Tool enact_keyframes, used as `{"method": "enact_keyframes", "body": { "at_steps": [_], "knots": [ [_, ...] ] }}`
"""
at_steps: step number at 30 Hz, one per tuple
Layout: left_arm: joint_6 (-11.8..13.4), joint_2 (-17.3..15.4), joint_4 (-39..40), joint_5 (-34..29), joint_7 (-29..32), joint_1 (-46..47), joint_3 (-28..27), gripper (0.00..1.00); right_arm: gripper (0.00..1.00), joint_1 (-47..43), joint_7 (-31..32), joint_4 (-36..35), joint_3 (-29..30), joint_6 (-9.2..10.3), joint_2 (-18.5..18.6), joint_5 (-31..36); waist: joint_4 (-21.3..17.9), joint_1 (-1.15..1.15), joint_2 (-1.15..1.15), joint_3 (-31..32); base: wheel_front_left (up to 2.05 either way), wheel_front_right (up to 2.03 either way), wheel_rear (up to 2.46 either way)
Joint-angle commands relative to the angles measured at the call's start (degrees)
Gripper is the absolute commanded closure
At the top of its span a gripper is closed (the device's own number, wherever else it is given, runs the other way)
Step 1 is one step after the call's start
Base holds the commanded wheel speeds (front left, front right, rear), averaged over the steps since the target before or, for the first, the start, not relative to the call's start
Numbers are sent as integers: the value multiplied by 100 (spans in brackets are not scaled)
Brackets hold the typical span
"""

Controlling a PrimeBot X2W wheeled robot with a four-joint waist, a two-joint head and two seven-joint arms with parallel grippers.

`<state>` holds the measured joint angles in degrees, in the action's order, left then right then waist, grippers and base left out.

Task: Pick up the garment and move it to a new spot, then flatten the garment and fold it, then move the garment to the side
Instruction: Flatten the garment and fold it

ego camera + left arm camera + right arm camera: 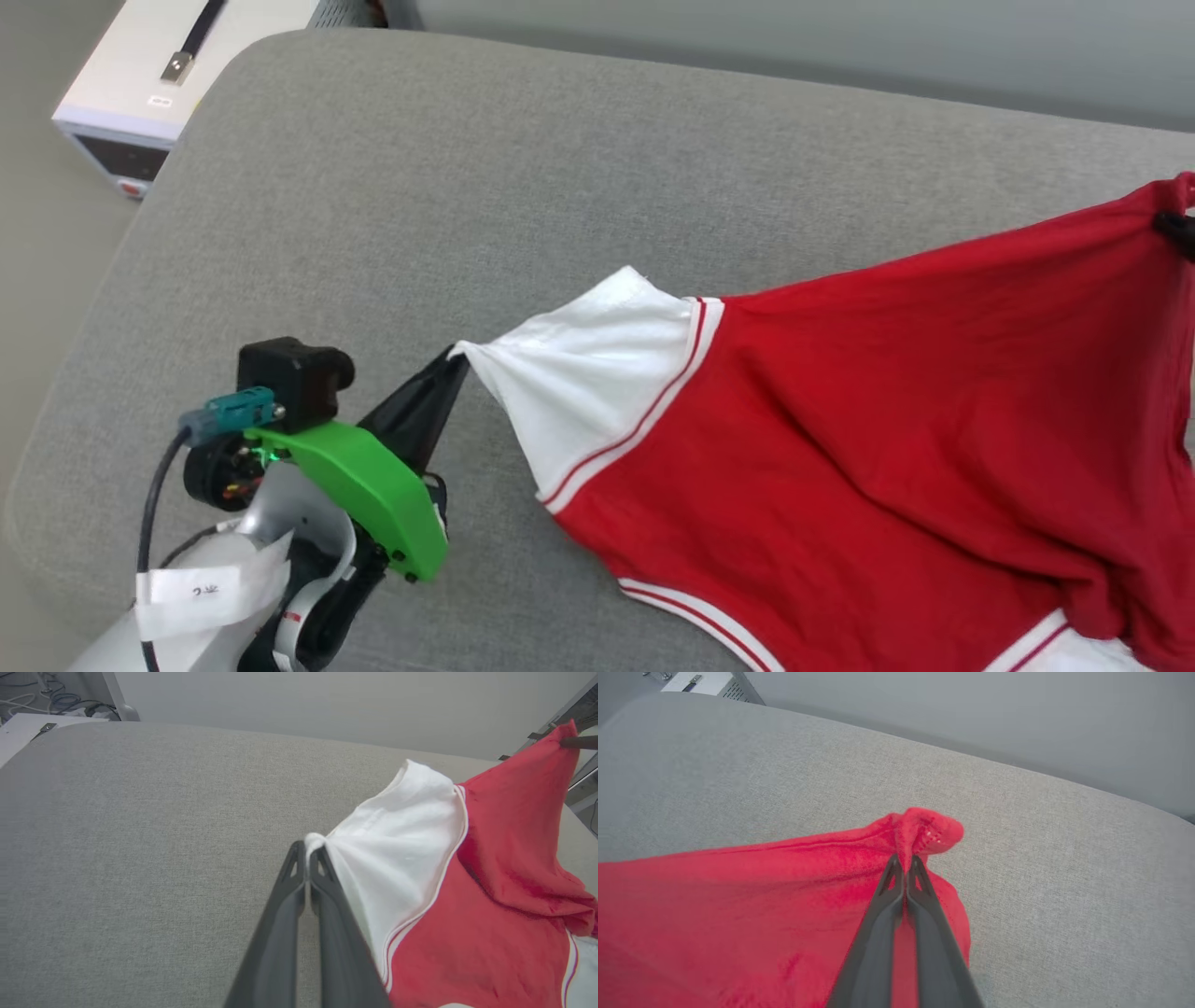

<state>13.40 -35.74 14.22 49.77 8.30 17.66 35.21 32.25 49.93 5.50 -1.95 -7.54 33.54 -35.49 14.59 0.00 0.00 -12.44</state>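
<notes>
On cushion (485, 187), garment (887, 420) lengthwise left-right

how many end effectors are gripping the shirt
2. The left end effector pinches the white sleeve tip of the garment; the right end effector pinches a bunched red edge at its other end.

fingers (275, 942): long, dark | wrist bracket (373, 495): green | connector (233, 411): teal | cable (147, 523): black
</notes>
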Motion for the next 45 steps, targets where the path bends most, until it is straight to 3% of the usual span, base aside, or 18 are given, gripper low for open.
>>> {"method": "enact_keyframes", "body": {
  "at_steps": [1, 15, 29, 38, 45],
  "knots": [
    [60, -80, 41, -84, -77, 92, -105, 100, 100, -106, -147, -99, -2, 5, 36, -79, -428, 0, 0, 408, 0, 0, 0],
    [404, -318, 569, -357, -558, 466, -785, 100, 100, -877, -1145, -1275, 286, 5, 38, -197, -1097, 0, 0, 948, 0, 0, 0],
    [564, -518, 1287, -637, -1084, 1126, -1534, 100, 100, -1113, -1602, -2182, 826, 5, -261, -45, -1371, 0, 0, 1153, 0, 0, 0],
    [447, -857, 1472, -638, -1025, 1815, -2005, 100, 100, -668, -2089, -2222, 980, 5, -338, 120, -1462, 0, 0, 801, 0, 0, 0],
    [5, -1181, 1105, -590, -628, 2775, -2018, 100, 100, 179, -2524, -1990, 858, 5, -204, 307, -1483, 0, 0, 4, 0, 0, 0]
  ]
}}
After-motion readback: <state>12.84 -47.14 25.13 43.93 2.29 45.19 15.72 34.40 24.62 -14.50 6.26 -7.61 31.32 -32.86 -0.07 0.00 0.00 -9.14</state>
